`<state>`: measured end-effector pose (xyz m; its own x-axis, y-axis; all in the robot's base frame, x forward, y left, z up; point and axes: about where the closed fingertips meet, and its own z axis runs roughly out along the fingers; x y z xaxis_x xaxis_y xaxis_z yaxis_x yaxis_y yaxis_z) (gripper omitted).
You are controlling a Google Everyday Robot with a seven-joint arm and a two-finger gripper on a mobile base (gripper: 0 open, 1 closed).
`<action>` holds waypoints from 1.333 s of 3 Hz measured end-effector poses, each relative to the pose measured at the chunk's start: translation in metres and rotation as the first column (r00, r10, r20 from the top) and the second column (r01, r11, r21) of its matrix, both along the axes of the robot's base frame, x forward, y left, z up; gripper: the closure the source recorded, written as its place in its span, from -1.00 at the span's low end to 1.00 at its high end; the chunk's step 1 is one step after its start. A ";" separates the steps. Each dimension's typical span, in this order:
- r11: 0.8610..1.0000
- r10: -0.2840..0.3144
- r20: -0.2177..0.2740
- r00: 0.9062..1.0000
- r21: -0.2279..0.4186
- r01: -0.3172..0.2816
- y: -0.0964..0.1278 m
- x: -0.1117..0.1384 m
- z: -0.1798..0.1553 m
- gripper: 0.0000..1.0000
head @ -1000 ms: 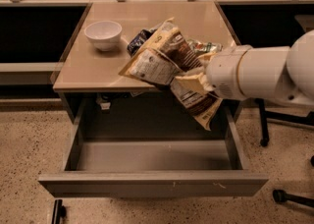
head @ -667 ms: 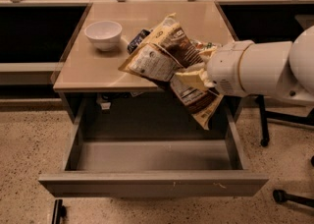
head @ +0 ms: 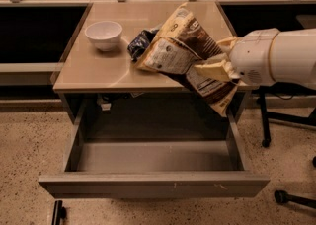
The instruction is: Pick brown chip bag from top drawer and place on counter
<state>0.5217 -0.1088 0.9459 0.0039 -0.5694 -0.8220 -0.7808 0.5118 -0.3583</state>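
Note:
The brown chip bag [head: 182,51], dark brown and tan with a white label panel, hangs in the air over the right front part of the counter [head: 103,68], tilted, its lower end below the counter's edge. My gripper [head: 213,68] comes in from the right on a white arm and is shut on the bag near its middle. The top drawer [head: 153,182] is pulled wide open below the counter, and its grey inside holds nothing I can see.
A white bowl [head: 103,34] stands on the counter at the back left. A small dark-blue and white bag [head: 140,44] lies on the counter behind the held bag. Chair legs and wheels [head: 284,197] stand on the speckled floor at the right.
The gripper has lifted the brown chip bag slightly up and to the right over the counter. The drawer has not moved.

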 end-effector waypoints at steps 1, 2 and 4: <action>0.994 0.092 0.040 0.995 -0.059 -0.089 -0.024 0.015 0.031 1.00; 0.992 0.118 0.105 0.987 -0.058 -0.113 -0.049 0.039 0.061 1.00; 0.997 0.069 0.151 0.986 -0.051 -0.061 -0.055 0.042 0.077 1.00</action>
<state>0.5637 -0.1642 1.0227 0.1652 -0.6013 -0.7818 -0.7464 0.4419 -0.4976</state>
